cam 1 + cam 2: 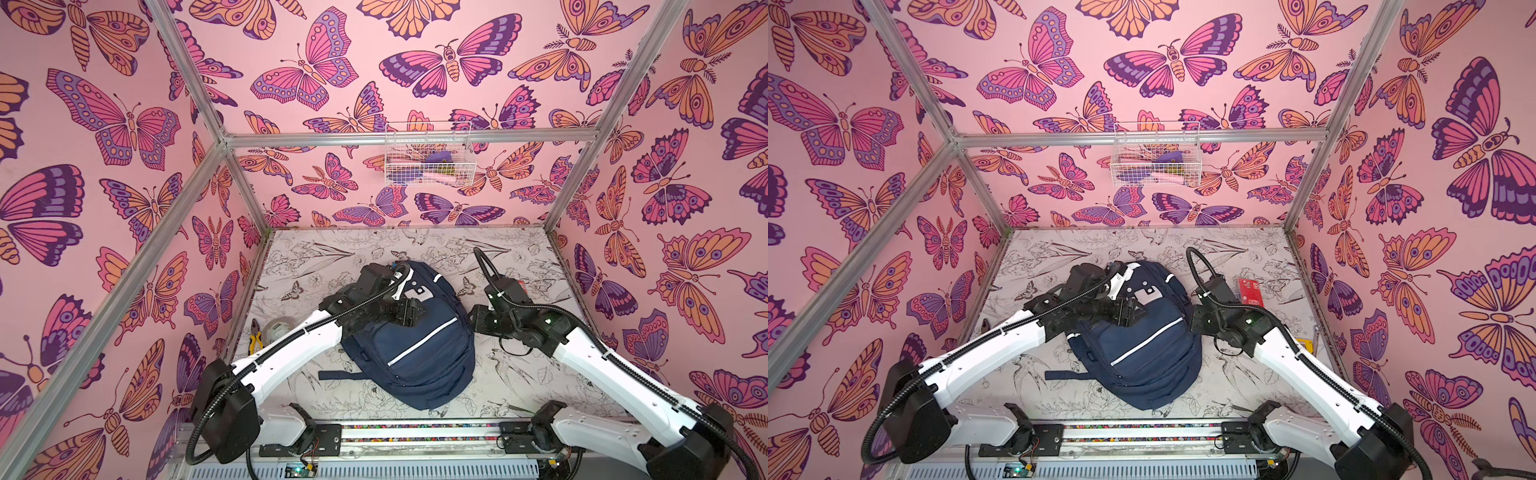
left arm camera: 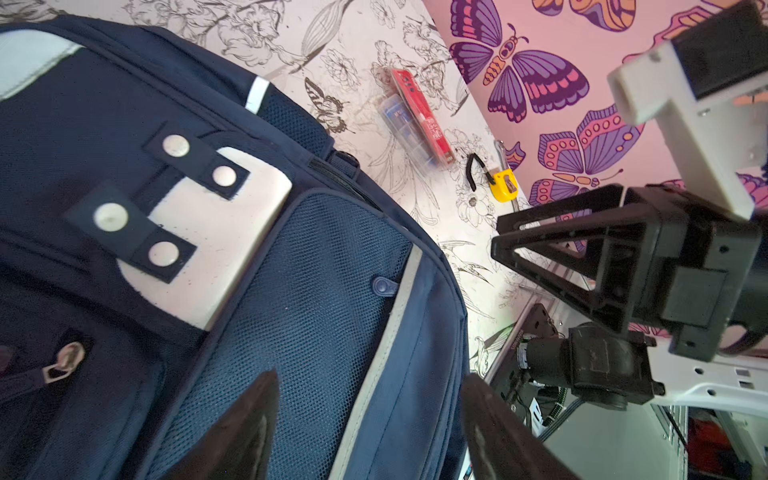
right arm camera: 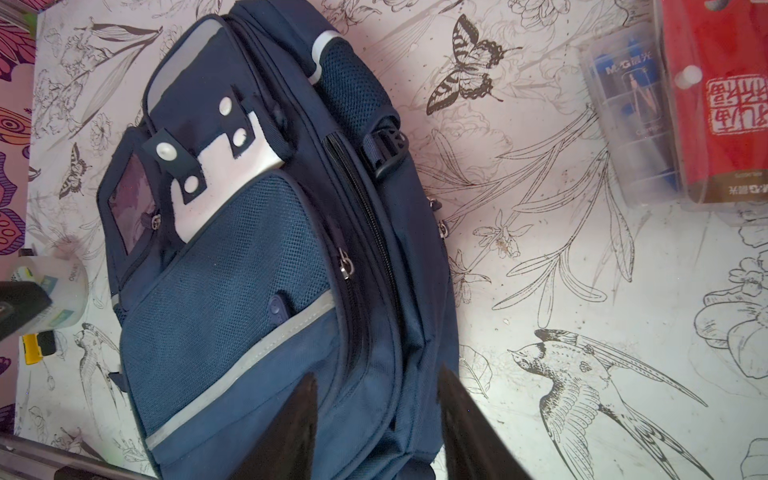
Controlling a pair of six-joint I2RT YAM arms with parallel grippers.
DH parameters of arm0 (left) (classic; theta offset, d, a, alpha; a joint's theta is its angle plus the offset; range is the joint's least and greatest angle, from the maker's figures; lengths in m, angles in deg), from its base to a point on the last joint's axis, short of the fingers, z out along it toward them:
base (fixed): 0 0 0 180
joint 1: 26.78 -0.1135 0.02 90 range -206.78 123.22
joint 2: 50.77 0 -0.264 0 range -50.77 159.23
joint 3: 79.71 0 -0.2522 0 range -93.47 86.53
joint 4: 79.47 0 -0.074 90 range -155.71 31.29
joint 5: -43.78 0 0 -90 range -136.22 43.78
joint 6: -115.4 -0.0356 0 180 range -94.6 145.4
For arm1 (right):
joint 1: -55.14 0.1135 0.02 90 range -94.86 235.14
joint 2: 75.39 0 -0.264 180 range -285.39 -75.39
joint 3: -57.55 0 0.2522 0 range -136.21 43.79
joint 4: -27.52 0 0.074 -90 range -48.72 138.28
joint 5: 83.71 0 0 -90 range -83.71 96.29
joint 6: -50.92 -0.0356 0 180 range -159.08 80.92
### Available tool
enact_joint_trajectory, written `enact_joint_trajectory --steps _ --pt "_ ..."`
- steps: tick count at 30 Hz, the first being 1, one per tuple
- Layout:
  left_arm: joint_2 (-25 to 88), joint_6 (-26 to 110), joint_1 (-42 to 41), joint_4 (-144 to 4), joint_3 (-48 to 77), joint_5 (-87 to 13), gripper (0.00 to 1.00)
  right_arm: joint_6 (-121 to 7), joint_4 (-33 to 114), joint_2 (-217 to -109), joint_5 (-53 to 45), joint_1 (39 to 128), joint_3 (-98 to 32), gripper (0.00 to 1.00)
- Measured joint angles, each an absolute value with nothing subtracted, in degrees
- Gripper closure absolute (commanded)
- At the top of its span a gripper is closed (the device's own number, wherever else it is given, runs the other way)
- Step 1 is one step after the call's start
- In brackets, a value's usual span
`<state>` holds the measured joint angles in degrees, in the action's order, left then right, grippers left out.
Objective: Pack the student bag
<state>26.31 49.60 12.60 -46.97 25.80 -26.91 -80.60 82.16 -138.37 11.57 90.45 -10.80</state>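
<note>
The student bag (image 1: 415, 357) (image 1: 1142, 361) lies flat in the middle of the table, navy with white stripes and a white patch (image 2: 216, 249) with snap tabs. My left gripper (image 1: 410, 311) (image 2: 370, 382) hovers open over its mesh front pocket (image 2: 311, 299), holding nothing. My right gripper (image 1: 477, 321) (image 3: 378, 374) stands at the bag's right side, jaws apart. In the right wrist view the bag's side seams (image 3: 374, 332) show between them. In the left wrist view its fingertips (image 2: 498, 249) sit just clear of the bag's edge.
A red box (image 1: 1250, 291) and a clear case of blue items (image 3: 627, 124) lie right of the bag, and a small yellow tool (image 2: 503, 187) nearer the wall. Yellow-handled pliers (image 1: 255, 338) and a tape roll (image 1: 278, 328) sit at the left. A wire basket (image 1: 428, 153) hangs on the back wall.
</note>
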Motion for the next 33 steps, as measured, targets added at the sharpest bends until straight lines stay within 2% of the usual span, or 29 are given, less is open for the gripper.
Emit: enact_joint_trajectory --steps 7,14,26,33 --pt "24.9 51.9 10.2 -41.3 26.7 -32.2 0.27 -79.7 82.1 -140.6 10.8 90.5 -11.5 0.51" --pt "18.5 56.7 4.7 -35.4 33.6 -34.2 0.27 -79.1 81.2 -143.4 9.0 90.5 -12.1 0.50" --pt "15.9 70.1 3.4 -37.4 49.1 -27.3 0.26 -78.2 79.2 -150.0 5.1 90.5 -13.3 0.53" --pt "24.4 74.8 0.5 -45.2 47.6 -22.6 0.31 -78.2 78.3 -152.9 3.8 90.5 -13.3 0.55"
